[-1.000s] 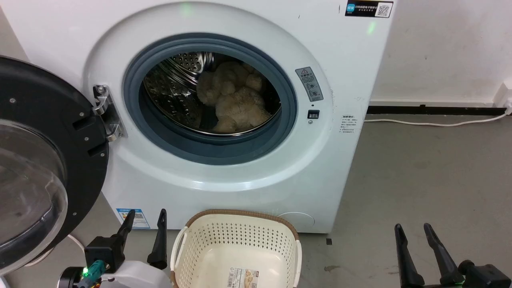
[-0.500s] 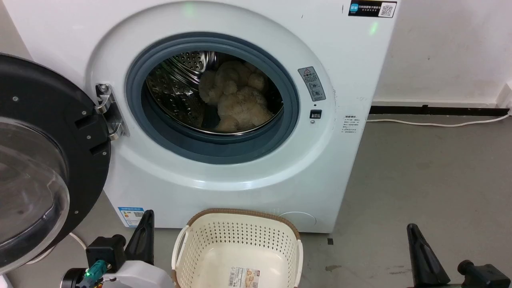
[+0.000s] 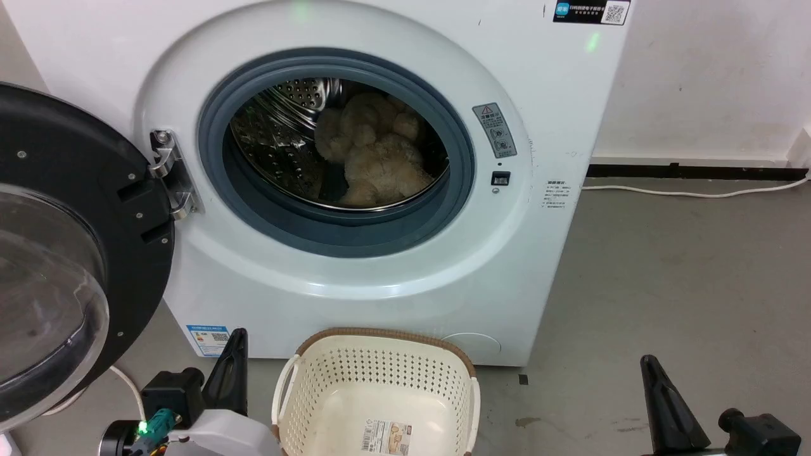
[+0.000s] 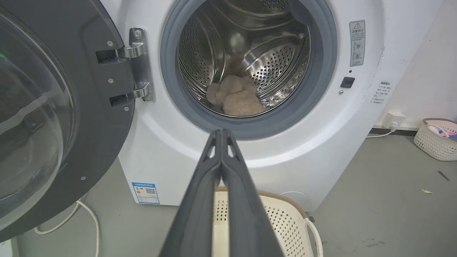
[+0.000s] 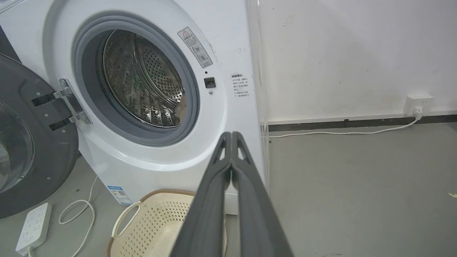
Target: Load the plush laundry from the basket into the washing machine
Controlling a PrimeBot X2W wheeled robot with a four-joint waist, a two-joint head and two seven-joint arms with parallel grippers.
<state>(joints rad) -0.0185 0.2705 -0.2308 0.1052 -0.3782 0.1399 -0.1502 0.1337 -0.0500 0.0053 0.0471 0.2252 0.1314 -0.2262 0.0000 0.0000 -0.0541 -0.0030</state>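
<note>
Faces the washing machine [image 3: 380, 297] square on, with door [image 3: 76, 253] swung wide left. Has the basket [image 3: 380, 334] low between the arms, holding no laundry. Finds the plush laundry [image 3: 374, 155] deep in the drum, ahead of and above both grippers, long axis seemingly front to back, probably nearer the left gripper [image 3: 239, 335]. Shows left gripper and right gripper [image 3: 647, 364] clenched on nothing.

On the washing machine [image 3: 393, 285]: warning triangle [image 3: 486, 109] on grey sticker [image 3: 497, 136], QR code [image 3: 614, 11] on black sticker [image 3: 573, 11]
</note>
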